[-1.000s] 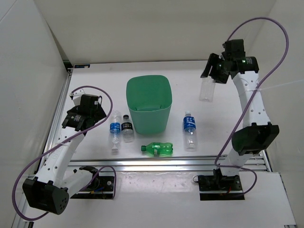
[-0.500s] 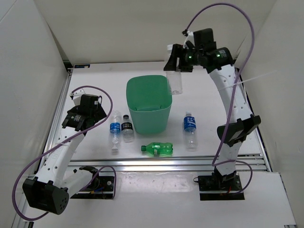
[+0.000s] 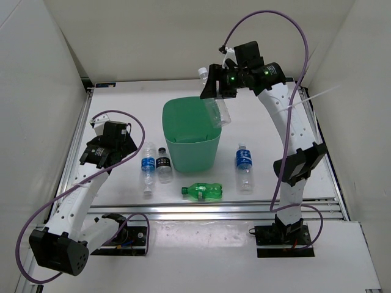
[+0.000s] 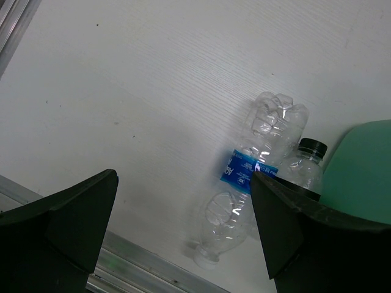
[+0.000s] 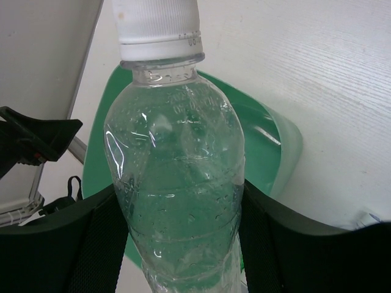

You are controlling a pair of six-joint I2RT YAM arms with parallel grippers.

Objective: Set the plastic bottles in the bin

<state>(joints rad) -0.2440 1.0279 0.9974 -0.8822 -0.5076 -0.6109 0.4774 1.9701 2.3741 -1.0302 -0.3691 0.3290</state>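
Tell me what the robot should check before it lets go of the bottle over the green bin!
1. Grip on the bottle: ok. The right gripper has a finger on each side of the unlabelled bottle.
2. Bottle fully over the opening: cannot tell. It hangs tilted at the far right rim of the bin.
3. Bin upright with its mouth open: ok.
4. Other arm out of the way: ok. The left gripper is open and empty, over the table left of the bin.
5. Room inside the bin: ok. No bottle shows inside it.
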